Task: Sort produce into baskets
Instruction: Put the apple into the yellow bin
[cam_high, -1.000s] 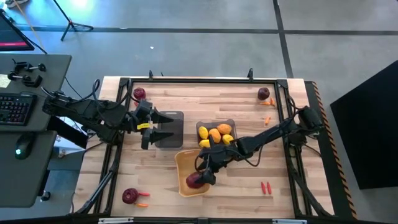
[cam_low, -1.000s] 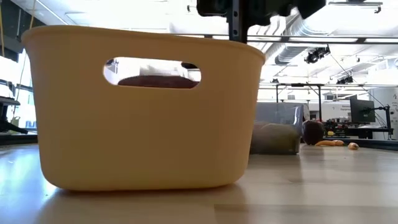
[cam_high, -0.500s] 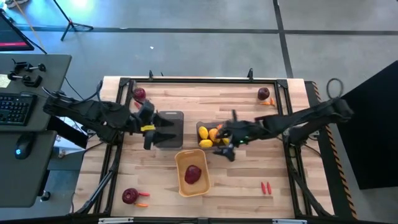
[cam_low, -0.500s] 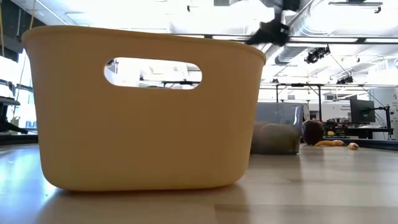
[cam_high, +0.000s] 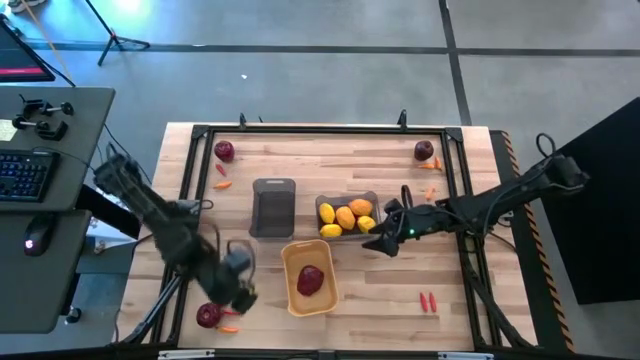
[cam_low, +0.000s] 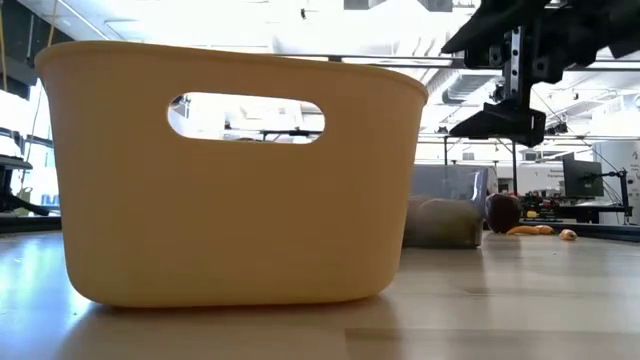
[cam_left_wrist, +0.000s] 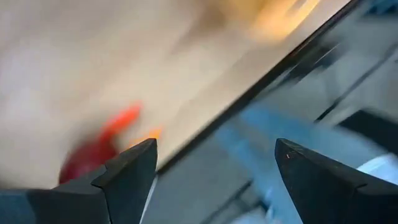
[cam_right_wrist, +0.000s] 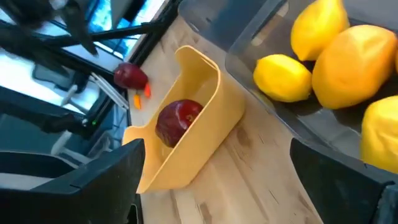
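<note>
Produce is scattered over the wooden table (cam_high: 400, 290), part of it already in baskets. Far left, near front edge: a dark red round fruit (cam_high: 208, 316) with a small orange carrot piece (cam_high: 229, 327) just beside it. Left gripper (cam_high: 240, 292) hovers right next to that fruit, fingers spread, nothing between them; the left wrist view is blurred but shows the red fruit (cam_left_wrist: 84, 165) and an orange piece (cam_left_wrist: 121, 118) ahead of the open fingers. Back left corner: another dark red fruit (cam_high: 224, 151), with a carrot piece (cam_high: 223, 184) near it.

Centre-left: a dark grey basket (cam_high: 273, 208); contents cannot be told. Just front of centre: the yellow-orange basket (cam_high: 291, 262) holding one dark red fruit (cam_high: 311, 280); the right wrist view shows the same fruit (cam_right_wrist: 177, 121) inside it. In the low view this basket (cam_low: 230, 240) fills most of the frame.

Right of centre: second grey basket (cam_high: 372, 197) with yellow and orange oval fruits (cam_high: 346, 217). Right gripper (cam_high: 385, 240) sits just beside that basket's right side, fingers wide apart, empty.

Back right: a dark red fruit (cam_high: 425, 150) with carrot pieces (cam_high: 433, 165) near. Front right: two red carrot pieces (cam_high: 428, 301) lying together, well apart from the baskets.
</note>
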